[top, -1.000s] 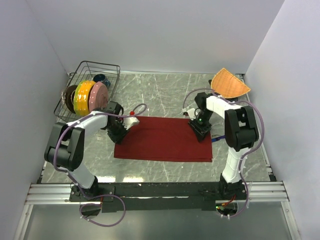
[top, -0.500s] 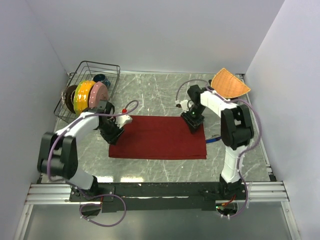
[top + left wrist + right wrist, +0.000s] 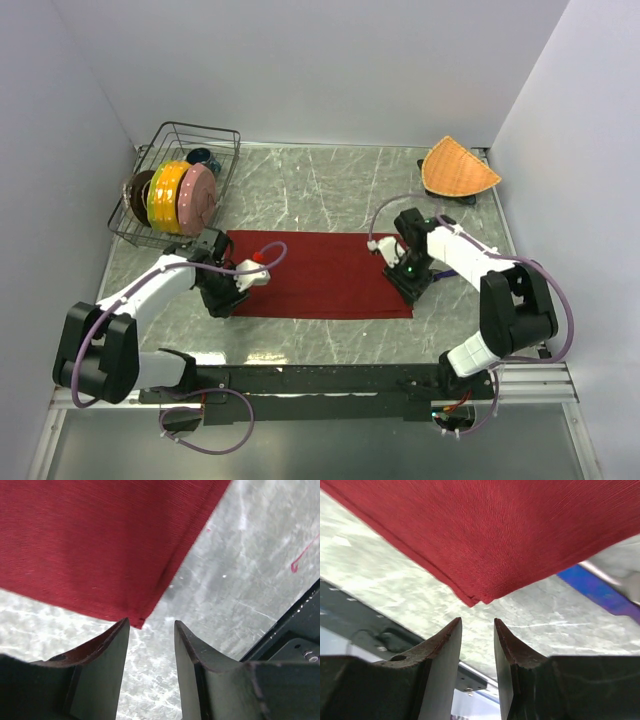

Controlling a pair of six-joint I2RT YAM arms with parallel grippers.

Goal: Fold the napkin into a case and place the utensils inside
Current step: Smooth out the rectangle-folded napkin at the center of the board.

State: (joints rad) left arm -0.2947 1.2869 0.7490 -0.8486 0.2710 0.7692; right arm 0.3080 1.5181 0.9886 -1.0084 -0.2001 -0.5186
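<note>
**Desk:** Napkin point(image 3: 320, 275), from above?

**Photographer:** It lay folded double, flat mid-worktop point(image 3: 330, 180). No case had been formed and nothing was tucked in. The wire rack point(image 3: 228, 140) held coloured plates point(image 3: 180, 195).

**Desk:** Left wrist?

**Photographer:** The left tool point(image 3: 150, 645) stood part-open and empty at a napkin corner.

**Desk:** Right wrist?

**Photographer:** The right tool point(image 3: 477, 645) was narrowly parted and gripped nothing. The blue knife point(image 3: 592, 587) lay beside the napkin.

This was a robotics lab cell, not a real kitchen: plain white walls point(image 3: 300, 70) boxed in a marble-patterned worktop point(image 3: 330, 185). An aluminium rail point(image 3: 100, 385) along the near edge carried the left arm point(image 3: 150, 288) and right arm point(image 3: 470, 258), cables trailing. A wire dish rack point(image 3: 215, 140) of plates stood as a prop.
</note>
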